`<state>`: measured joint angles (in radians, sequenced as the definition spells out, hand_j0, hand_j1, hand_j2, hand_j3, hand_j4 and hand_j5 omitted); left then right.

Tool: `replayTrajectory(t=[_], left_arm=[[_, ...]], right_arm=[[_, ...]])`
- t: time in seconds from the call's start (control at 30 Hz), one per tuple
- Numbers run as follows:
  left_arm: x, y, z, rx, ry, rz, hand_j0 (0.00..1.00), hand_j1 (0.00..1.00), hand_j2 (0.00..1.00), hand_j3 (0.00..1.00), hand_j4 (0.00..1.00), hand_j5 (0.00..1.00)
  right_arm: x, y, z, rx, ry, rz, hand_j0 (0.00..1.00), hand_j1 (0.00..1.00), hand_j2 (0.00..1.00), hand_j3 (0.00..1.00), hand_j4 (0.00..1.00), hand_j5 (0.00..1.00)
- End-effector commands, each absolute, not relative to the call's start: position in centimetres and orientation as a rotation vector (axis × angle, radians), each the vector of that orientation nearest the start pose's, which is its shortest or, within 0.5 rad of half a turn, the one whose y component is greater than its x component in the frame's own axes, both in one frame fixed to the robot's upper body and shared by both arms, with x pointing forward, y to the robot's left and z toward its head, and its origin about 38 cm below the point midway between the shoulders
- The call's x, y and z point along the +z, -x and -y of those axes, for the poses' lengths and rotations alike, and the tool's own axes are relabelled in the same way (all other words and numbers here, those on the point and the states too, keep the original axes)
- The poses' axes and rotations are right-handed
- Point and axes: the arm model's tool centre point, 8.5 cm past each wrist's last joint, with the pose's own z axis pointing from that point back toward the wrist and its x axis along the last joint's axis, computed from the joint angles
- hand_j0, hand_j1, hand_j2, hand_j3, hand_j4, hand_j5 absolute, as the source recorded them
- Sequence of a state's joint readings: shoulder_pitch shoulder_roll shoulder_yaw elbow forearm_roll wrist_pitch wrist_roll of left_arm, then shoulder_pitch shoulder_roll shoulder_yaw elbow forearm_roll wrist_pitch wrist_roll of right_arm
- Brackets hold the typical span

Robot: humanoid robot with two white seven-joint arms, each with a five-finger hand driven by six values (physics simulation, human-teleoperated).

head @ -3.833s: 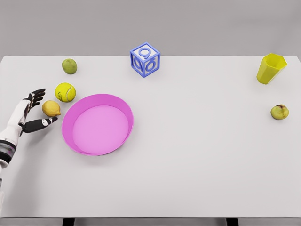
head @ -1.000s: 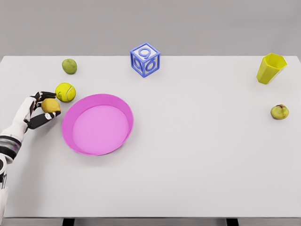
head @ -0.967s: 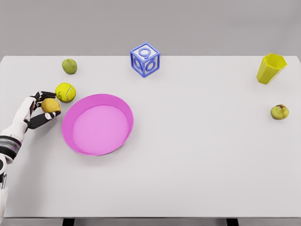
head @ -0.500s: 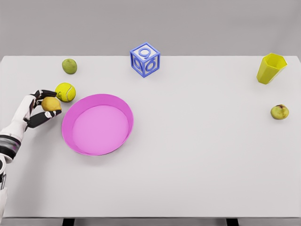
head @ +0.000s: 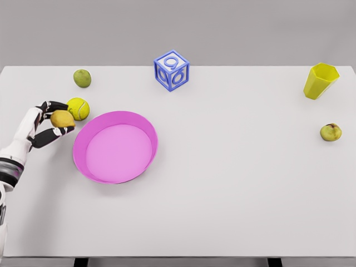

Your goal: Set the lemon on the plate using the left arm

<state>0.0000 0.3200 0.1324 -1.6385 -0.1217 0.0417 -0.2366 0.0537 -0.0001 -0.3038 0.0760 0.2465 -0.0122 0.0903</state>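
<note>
The yellow lemon (head: 62,118) is held in my left hand (head: 54,119), whose dark fingers curl over its top while the thumb presses from below. It hangs just above the table, left of the pink plate (head: 115,147) and touching or nearly touching the tennis ball (head: 78,108). The plate holds nothing. My left arm comes in along the left edge. The right arm does not show.
A green lime-like fruit (head: 82,78) lies at the back left. A blue letter cube (head: 172,70) stands at the back middle. At the right are a yellow cup (head: 320,80) and a yellowish pear-like fruit (head: 331,132).
My left hand closed on the lemon, which lay free on the table earlier, and has lifted it slightly up and away from the table over the last second.
</note>
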Motion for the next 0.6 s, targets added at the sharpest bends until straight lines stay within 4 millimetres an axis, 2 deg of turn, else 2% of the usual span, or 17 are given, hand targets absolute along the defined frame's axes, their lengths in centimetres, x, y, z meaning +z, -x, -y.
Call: replayTrajectory(t=[0.0,0.57], left_arm=[[12.1,-36.5,-36.0,-0.493,-0.338,1.525,0.55,0.55,0.55,0.55,0.55,0.55],[13.8,-36.2,-34.9,-0.518,-0.335,1.58,0.55,0.55,0.55,0.55,0.55,0.55]], right_arm=[[-25.8,5.9,25.6,-0.069,-0.022,-0.111,1.0,1.0,1.0,1.0,1.0,1.0],[-25.8,5.8,25.6,-0.067,-0.022,-0.11,1.0,1.0,1.0,1.0,1.0,1.0]])
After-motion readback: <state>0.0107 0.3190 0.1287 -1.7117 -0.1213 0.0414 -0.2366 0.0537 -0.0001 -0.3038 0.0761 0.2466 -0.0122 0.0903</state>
